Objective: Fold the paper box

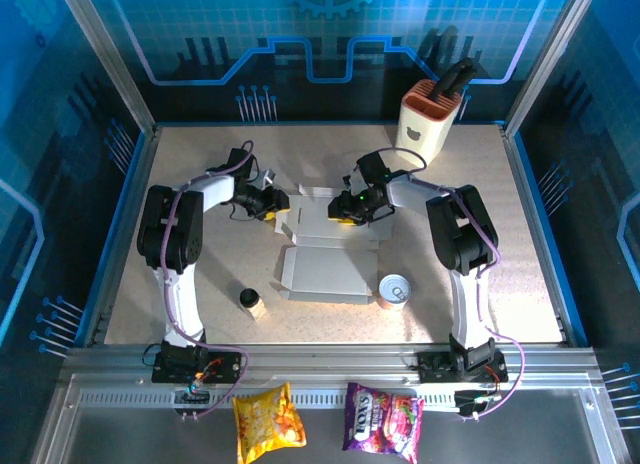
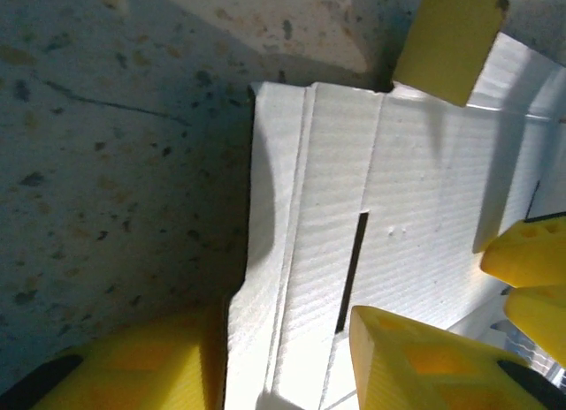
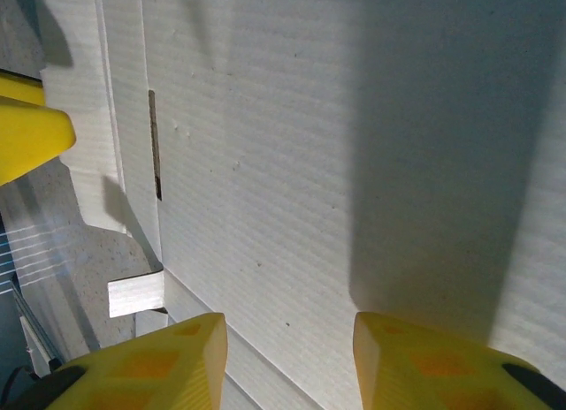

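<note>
Your paper box [image 1: 325, 272] lies mid-table, mostly flat, grey-white inside up. Few folds done imo, nearly all walls left. L gripper [image 1: 272, 206] has jaws apart, straddling the far-left edge. R gripper [image 1: 347, 212] has jaws apart over the far panel.

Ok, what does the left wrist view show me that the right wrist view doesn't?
Left wrist only: a flap turned up, its yellow outside showing. Right wrist only: a small tab sticking out at the side, and a wide unbroken panel. Both: the grey-white inside of the paper box, a narrow slot cut in it, and speckled table beside its edge.
</note>
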You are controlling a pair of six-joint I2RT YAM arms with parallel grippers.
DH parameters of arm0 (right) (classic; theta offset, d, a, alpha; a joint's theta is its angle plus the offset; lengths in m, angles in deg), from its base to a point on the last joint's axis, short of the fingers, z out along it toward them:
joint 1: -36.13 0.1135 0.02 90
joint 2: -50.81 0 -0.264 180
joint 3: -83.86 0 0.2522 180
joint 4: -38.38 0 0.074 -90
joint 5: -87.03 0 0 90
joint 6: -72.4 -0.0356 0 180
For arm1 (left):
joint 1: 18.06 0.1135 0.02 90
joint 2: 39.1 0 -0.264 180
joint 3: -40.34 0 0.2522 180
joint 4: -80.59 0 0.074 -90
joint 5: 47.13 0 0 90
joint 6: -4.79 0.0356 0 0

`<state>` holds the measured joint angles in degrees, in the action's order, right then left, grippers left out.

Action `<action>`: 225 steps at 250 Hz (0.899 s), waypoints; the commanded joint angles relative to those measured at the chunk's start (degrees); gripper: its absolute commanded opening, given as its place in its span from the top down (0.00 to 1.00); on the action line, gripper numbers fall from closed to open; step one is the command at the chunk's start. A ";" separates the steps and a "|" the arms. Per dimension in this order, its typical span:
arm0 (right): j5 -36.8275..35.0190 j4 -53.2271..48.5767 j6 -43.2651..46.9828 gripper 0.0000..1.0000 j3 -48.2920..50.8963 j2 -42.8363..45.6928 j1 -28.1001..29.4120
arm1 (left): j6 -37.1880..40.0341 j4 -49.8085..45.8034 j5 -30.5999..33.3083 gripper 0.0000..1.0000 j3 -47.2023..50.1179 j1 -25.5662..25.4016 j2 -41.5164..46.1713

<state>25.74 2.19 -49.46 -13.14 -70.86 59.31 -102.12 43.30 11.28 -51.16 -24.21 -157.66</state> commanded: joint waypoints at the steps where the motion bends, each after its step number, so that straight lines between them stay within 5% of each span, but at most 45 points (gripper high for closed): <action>1: -0.06 -0.86 0.61 0.56 0.02 -1.47 0.23 | 1.17 1.54 -5.25 0.58 1.09 0.33 -0.31; 225: 0.38 -2.35 0.93 0.56 -2.63 -2.34 0.96 | 2.40 1.71 -6.79 0.81 0.59 -1.03 -0.69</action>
<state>25.76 1.55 -49.44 -14.08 -71.58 59.42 -101.11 45.13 6.75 -49.04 -24.60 -157.66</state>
